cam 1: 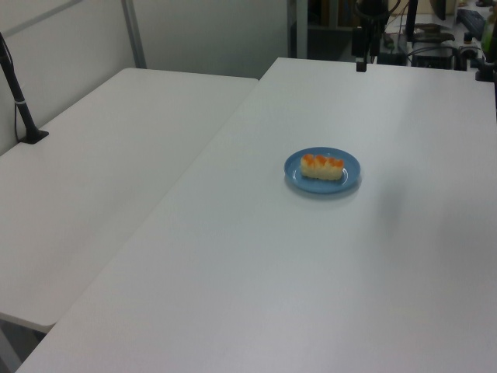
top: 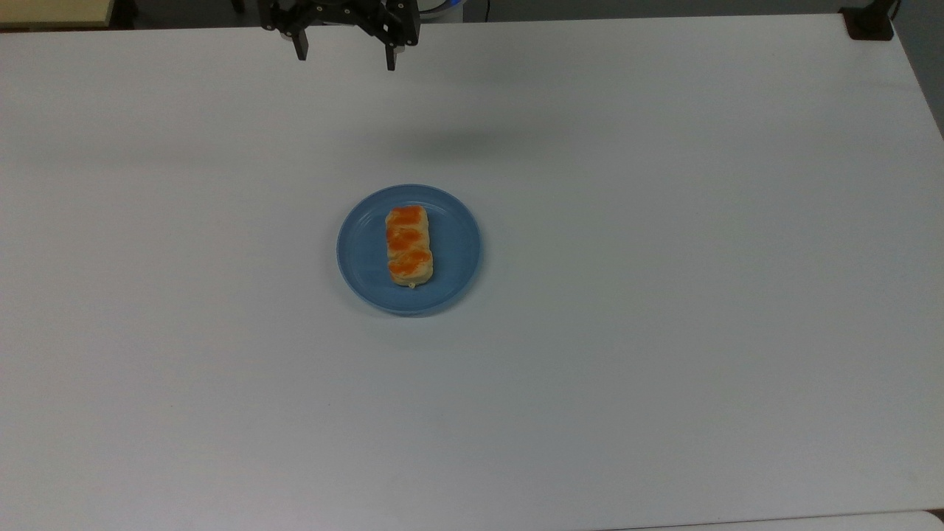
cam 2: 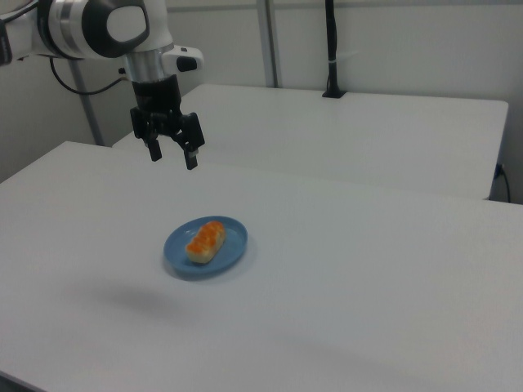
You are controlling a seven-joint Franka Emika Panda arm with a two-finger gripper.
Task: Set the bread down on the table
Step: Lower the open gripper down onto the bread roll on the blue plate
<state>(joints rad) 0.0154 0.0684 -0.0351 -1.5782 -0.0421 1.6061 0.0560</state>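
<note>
Table [top: 664, 295]: white, matte. One blue plate [top: 361, 254] lay on it, well below the gripper [top: 345, 59].

No readable text, labels, brands or nos. anywhere. The desk [top: 664, 295] is plain white, no markings. The blue plate [top: 361, 251] has no print, and nothing's written on the bread [top: 409, 245]. The robot arm [cam 2: 106, 28] casing shows no legible logo or sticker.

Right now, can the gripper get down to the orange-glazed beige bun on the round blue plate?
Probably yes. The gripper hangs open and empty above the white table, off to one side of the bun on the blue plate; nothing stands between them.
</note>
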